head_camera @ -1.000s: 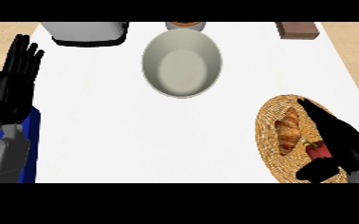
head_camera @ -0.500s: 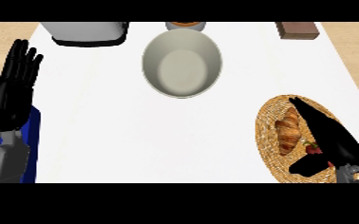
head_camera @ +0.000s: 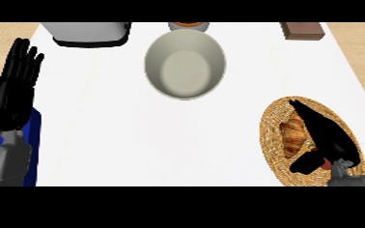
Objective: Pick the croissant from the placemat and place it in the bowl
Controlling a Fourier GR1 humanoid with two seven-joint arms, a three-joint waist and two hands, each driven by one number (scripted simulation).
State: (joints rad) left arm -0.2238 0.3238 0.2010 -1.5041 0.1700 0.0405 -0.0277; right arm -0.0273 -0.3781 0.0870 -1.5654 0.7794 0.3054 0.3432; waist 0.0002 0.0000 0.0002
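The right hand (head_camera: 327, 136) lies over the woven placemat (head_camera: 274, 140), fingers straight and open, just beside the croissant (head_camera: 292, 134) on the mat. The left hand (head_camera: 17, 84) rests open at the left edge. Farther off stands the bowl (head_camera: 185, 70).

The right robot hand (head_camera: 327, 136) shows at about four o'clock, palm down, its straight fingers pointing toward eleven o'clock and the thumb splayed toward seven. The left robot hand (head_camera: 18, 89) rests at nine o'clock, open, fingers up.
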